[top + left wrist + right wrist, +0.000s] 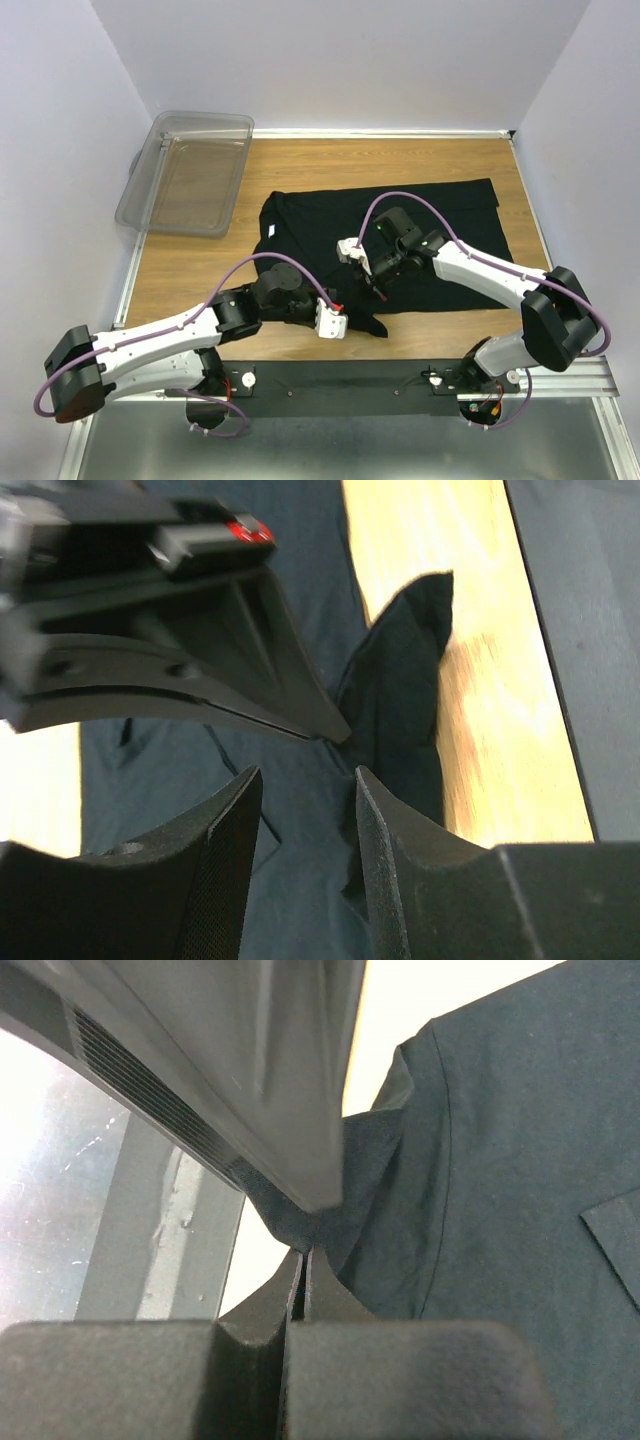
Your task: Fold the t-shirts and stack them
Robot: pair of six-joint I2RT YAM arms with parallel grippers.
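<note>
Left gripper (pixel 308 780) hangs low over the near edge of the black short-sleeved cotton t-shirt (pixel 430 225). Its jaws are parted, with only flat cloth showing beneath the gap and nothing caught between them (released, then, and seemingly lined up to take a hold of its own). Away to its left, at the far left corner of the light wooden table (pixel 200 270), stands the clear rectangular plastic bin (pixel 200 122), well apart from the shirt. The shirt lies spread across the middle of the table, its body running out to the right, flat, with its far side already folded in. Only its near sleeve (pixel 400 690) is rucked up, reaching towards the near edge of the table. The cause sits just to the right: the right gripper (pixel 303 1260) is clenched tight, with a peak of the black cloth drawn up into its tips. It appears to be pinching the sleeve edge to lift it clear of the wood. By the look of it the next fold is only beginning, with one gripper holding the sleeve while the other waits just beside it.
</note>
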